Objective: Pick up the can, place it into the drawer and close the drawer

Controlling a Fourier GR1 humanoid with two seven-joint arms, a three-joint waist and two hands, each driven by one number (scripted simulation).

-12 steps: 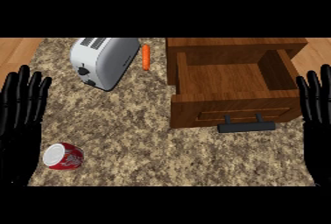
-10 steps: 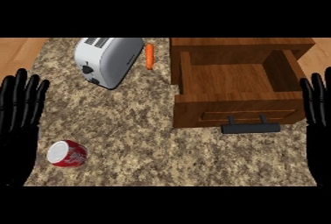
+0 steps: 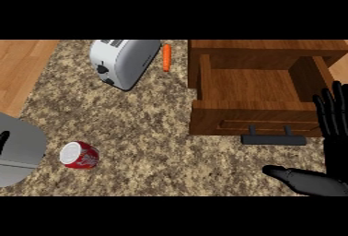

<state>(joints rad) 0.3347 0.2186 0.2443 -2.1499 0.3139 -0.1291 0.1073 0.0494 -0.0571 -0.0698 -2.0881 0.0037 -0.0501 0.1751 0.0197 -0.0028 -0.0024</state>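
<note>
Lying on its side near the counter's left front, the red-and-white metal can [image 3: 79,155] points its pale end up and left. Just beside it sits the left grey forearm [image 3: 19,147], whose black hand I can see only a bit of, at the left edge. Far nearer than the right hand [image 3: 331,138], that arm looks the likelier picker. Over by the open wooden drawer [image 3: 255,117], the right hand's fingers stand straight, thumb out, holding nothing. Between can and drawer there's bare speckled granite counter [image 3: 149,120], and the silver toaster [image 3: 122,62] stands well back.
</note>
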